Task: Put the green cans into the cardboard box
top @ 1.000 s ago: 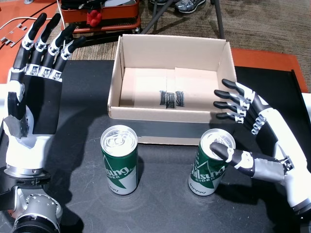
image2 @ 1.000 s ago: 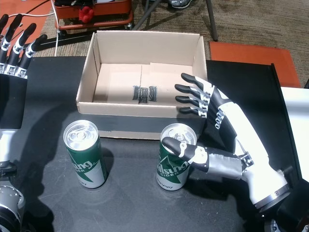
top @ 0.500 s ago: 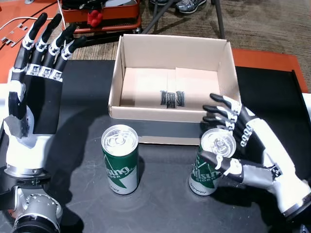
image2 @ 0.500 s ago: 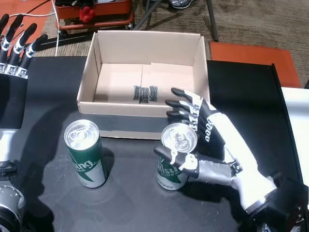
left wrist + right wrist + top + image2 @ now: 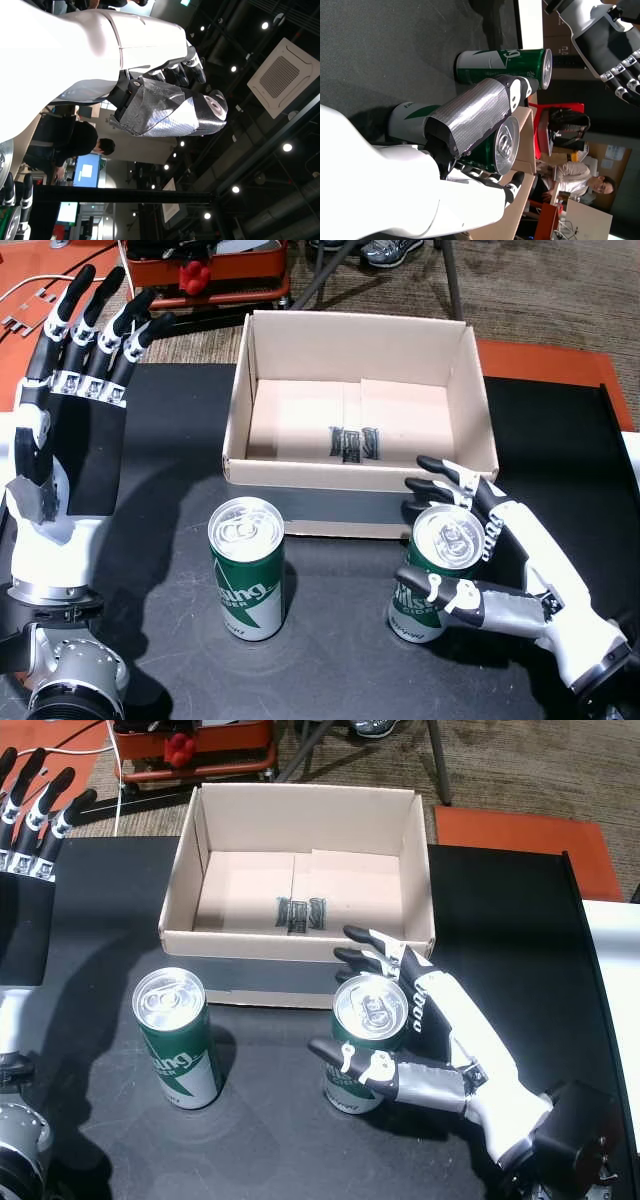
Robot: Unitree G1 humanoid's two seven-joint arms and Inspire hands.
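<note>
Cardboard box [image 5: 358,345]: open top, empty, your landmark. Everything that matters sits just outside its near wall on the black table [image 5: 330,660].

Left hand [image 5: 65,430]: raised well to the left of the box, palm upright, fingers spread, holding nothing. It is beside the box's left wall, apart from both cans.

Right hand [image 5: 495,565]: low at the box's near right corner, wrapped around the right-hand can [image 5: 435,570]. Thumb [image 5: 350,1058] crosses the can's front; the fingers [image 5: 375,952] curl behind it, between can and box wall. In both head views contact looks made, but whether the grip is fully tight you cannot tell; treat it as closing on the can.

That can stands upright, long axis vertical, just in front of the near wall. The box lies directly beyond it, so your move is probably up, over the wall, then down.

Left-hand can [image 5: 246,568]: upright, in front of the near left corner, untouched; the left hand is nearer to it.
</note>
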